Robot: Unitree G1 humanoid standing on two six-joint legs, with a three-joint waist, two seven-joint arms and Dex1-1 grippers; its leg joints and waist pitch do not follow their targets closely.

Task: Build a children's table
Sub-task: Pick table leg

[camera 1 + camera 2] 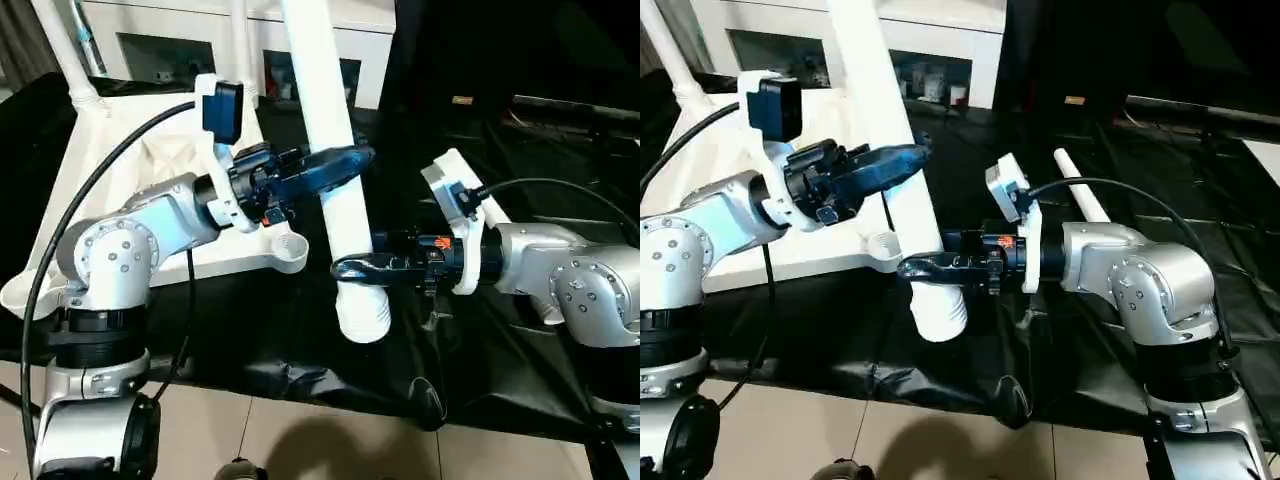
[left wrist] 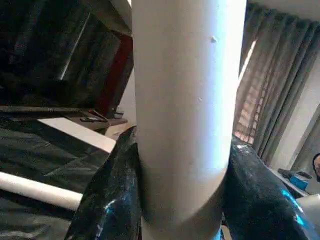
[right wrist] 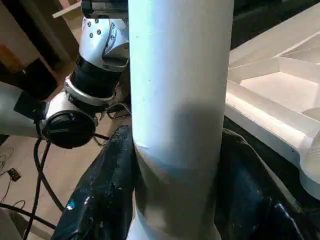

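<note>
You are looking down over your two silver forearms at a work surface draped in a black sheet (image 1: 300, 350). Between them stands a long white table leg (image 1: 335, 190), nearly upright and leaning slightly, its wider ribbed end lowest, above the black sheet; whether that end touches the sheet cannot be told.

Your left gripper (image 1: 335, 165) reaches in from the left and pinches the leg partway up. In the left wrist view, its two black fingers (image 2: 107, 200) press against both sides of the white tube. Your right gripper (image 1: 360, 268) comes in level from the right and clasps the same leg lower down, just above the ribbed end. In the right wrist view, its fingers (image 3: 100, 200) sit on either side of the tube, touching it.

To the left of the leg lies the white table top (image 1: 130, 200), underside up, with a rounded corner socket (image 1: 290, 245) just beside the held leg. Another leg (image 1: 65, 55) already stands in a far socket. A further white leg (image 1: 1080, 195) lies flat on the sheet behind your right arm. A white cabinet (image 1: 340, 30) with glass doors stands behind.
</note>
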